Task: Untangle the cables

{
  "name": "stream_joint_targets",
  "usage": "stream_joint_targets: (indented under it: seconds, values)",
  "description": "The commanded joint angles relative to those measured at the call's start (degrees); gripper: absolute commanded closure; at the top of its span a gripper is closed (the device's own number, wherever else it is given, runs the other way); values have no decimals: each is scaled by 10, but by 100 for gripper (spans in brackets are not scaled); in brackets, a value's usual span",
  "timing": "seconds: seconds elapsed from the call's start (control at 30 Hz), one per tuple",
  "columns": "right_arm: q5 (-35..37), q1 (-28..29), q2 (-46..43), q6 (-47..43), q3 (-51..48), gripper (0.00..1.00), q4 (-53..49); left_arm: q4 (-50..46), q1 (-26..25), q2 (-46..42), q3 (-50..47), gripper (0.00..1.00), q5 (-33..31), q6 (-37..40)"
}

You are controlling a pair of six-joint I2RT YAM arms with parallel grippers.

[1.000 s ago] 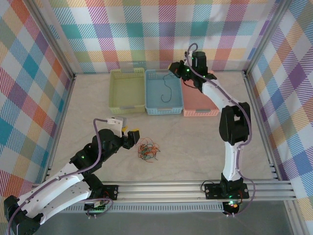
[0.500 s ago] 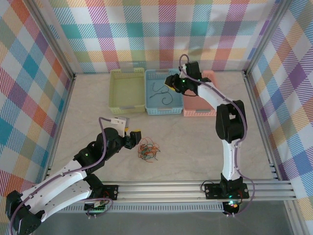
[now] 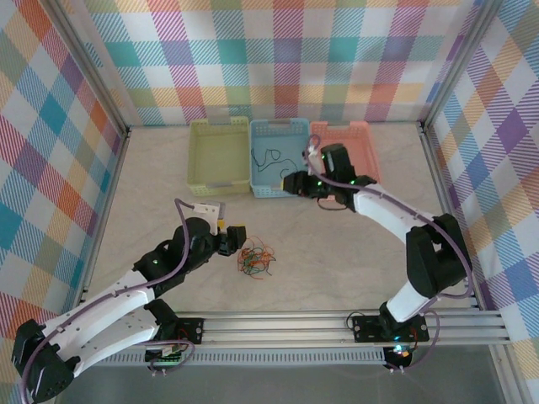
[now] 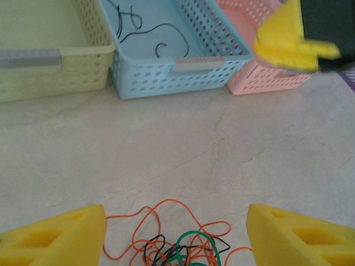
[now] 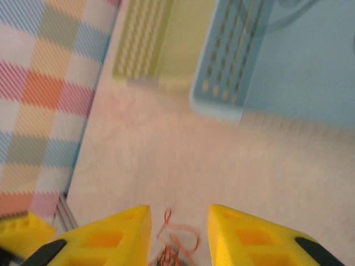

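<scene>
**Cable sorting, partly done.** Three baskets stand in a row at the far side of the bench (image 3: pixel 168 194): one yellow-green basket (image 3: pixel 216 188), one blue basket (image 3: pixel 281 192) and one pink basket (image 3: pixel 338 126). Loose black cables (image 3: pixel 268 158) already lie on the blue basket's floor. At least two can be made out, but the exact number cannot be told. No cable can be seen in what shows of the yellow-green and pink baskets.

The rest of the cables form a single clump (image 3: pixel 255 258) on the bare bench, near the front edge and well apart from the baskets. Orange, green, black and red strands cross one another in it, too interwoven to count. Most of the work therefore appears to remain: each strand has yet to be drawn free and put in a basket.

There are two arms. The left gripper (image 4: pixel 176 221) hovers well above the bench beside the clump, its jaws wide apart and empty, with the nearest orange loops lying on the bench between its fingers. The right gripper (image 5: pixel 178 213) hangs in front of the blue basket and faces the clump, its jaws only partly apart and holding nothing.
</scene>
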Motion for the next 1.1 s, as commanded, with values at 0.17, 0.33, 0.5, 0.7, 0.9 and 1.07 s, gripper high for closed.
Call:
stream_joint_targets:
  seconds: [0.17, 0.33, 0.5, 0.7, 0.9, 1.07]
  values:
    - [-53, 89, -9, -2, -54, 65, -44, -12, 30, 15, 8, 30, 30, -32]
    - [-65, 101, 19, -15, -51, 63, -80, 5, 31, 37, 3, 30, 50, -32]
    - [-76, 125, 45, -25, -43, 59, -110, 7, 31, 48, 7, 30, 55, -28]
    - [-76, 145, 54, -16, -50, 58, -111, 7, 32, 53, 7, 30, 57, -26]
    - [-82, 158, 63, -15, -43, 59, -113, 5, 32, 53, 8, 30, 58, -22]
    - [-62, 158, 71, -22, -36, 71, -120, 2, 32, 54, 9, 30, 58, -20]
